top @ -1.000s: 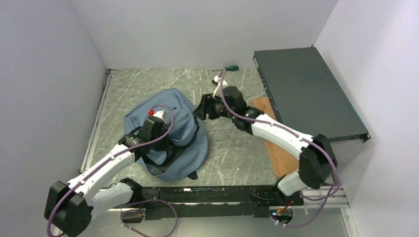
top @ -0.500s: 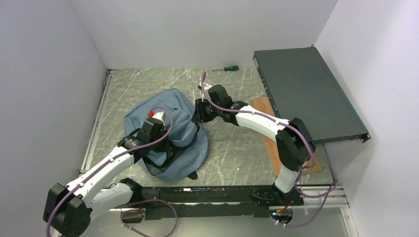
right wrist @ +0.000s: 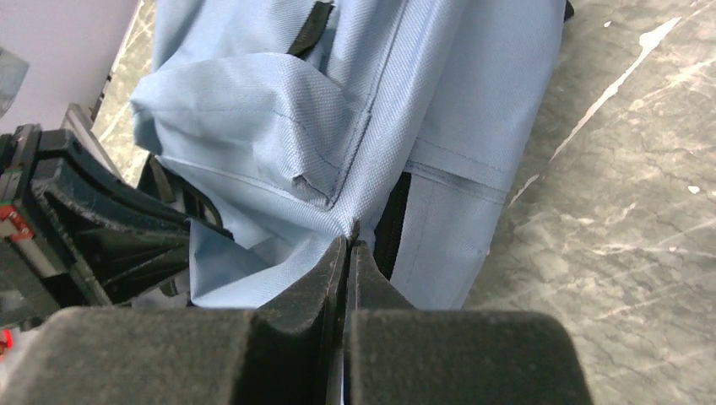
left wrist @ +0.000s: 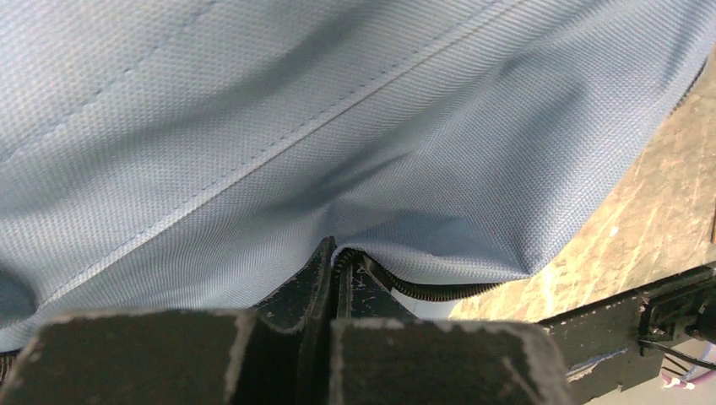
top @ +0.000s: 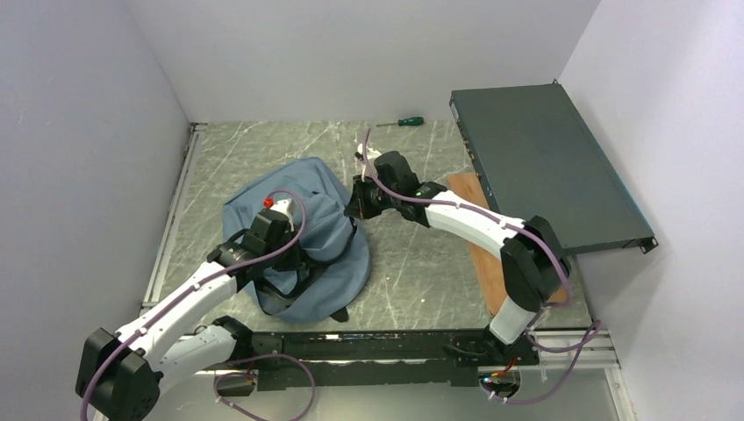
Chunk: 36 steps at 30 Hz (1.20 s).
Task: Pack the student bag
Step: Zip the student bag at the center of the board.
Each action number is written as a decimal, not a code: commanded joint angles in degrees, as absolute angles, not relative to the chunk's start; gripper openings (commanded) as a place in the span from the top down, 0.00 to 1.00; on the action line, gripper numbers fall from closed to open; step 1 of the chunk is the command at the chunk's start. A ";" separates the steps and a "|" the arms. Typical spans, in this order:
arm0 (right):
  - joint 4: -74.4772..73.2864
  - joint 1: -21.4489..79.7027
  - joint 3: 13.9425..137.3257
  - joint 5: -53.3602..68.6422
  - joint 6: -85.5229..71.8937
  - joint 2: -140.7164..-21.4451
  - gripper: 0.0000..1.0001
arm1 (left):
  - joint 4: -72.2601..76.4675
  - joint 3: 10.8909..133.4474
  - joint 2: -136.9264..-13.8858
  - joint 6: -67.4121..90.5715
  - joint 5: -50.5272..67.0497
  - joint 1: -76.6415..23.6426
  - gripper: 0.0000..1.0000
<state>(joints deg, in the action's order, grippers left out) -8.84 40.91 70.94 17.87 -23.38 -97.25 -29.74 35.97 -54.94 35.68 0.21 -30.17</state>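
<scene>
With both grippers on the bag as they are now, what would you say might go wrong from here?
1. The right gripper pinches only a thin fold of the student bag by a pocket seam, so it may slip free when pulled.
2. The left gripper is shut right at the zipper, so tugging could snag or strain the coil.

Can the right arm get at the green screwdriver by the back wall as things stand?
Probably, but not at once: the right gripper has its jaws shut on the bag edge. Once it lets go, only bare table lies between it and the screwdriver.
</scene>
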 commanded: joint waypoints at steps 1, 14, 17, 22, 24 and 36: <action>-6.69 40.63 67.89 17.38 -23.40 -88.80 1.00 | -29.16 35.27 -51.56 36.04 0.58 -29.88 1.00; -2.05 38.98 63.30 21.26 -23.78 -88.69 0.88 | -34.75 34.99 -46.24 37.54 -2.15 -29.88 1.00; -0.82 38.42 62.86 22.97 -24.88 -89.15 0.77 | -35.08 34.21 -45.11 38.32 -2.49 -29.88 1.00; 2.10 38.23 61.44 25.43 -26.56 -89.55 0.65 | -36.96 33.69 -43.78 40.02 -4.46 -29.88 1.00; 2.67 38.02 61.10 26.50 -26.96 -89.80 0.64 | -37.69 33.37 -42.93 40.76 -5.57 -29.88 1.00; 2.46 37.00 60.74 35.58 -19.79 -90.82 0.36 | -37.54 31.53 -41.55 41.56 -5.47 -29.88 1.00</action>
<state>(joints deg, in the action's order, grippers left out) -0.47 37.58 60.58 28.97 -25.39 -90.56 -36.71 32.05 -42.15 41.12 -3.33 -30.17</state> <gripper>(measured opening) 0.583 0.032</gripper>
